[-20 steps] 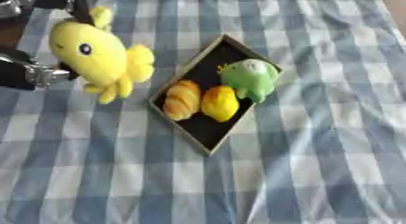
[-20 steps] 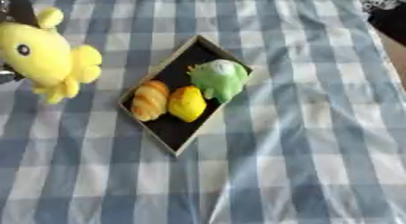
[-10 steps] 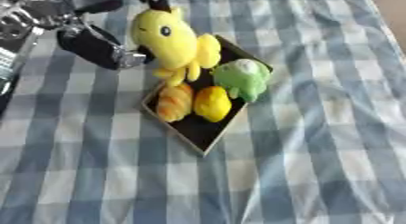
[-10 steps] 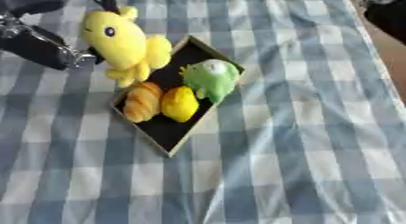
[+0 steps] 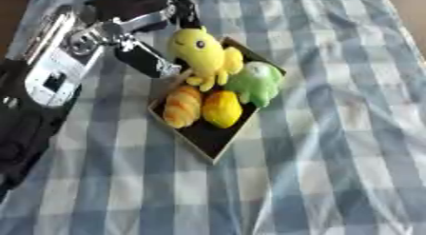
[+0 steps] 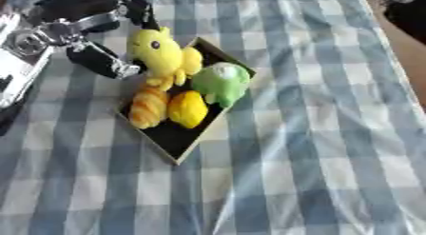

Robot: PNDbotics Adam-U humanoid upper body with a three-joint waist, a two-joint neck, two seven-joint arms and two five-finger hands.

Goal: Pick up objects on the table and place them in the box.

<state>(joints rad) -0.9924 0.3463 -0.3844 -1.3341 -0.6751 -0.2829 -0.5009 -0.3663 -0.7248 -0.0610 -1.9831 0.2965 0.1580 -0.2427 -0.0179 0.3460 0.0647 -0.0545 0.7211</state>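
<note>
A black shallow box point(image 5: 206, 139) lies askew on the checked cloth. Inside it lie a croissant-like bread point(image 5: 183, 106), a yellow lemon-like piece point(image 5: 222, 108) and a green plush point(image 5: 257, 82). A yellow plush toy point(image 5: 202, 53) hangs over the box's upper-left corner, its feet just above the bread. My left hand point(image 5: 150, 20) holds the plush from the left and behind, one finger on top of its head and one under its face. The black and silver left arm comes in from the left edge. The right hand shows in part at the right eye view's upper right edge.
The blue and white checked tablecloth point(image 5: 333, 158) covers the whole table, with wrinkles to the right of the box. Part of my right hand shows past the table's edge at the upper right.
My left hand has carried the yellow plush to the right, from left of the box to over its upper-left corner. The view has also shifted.
</note>
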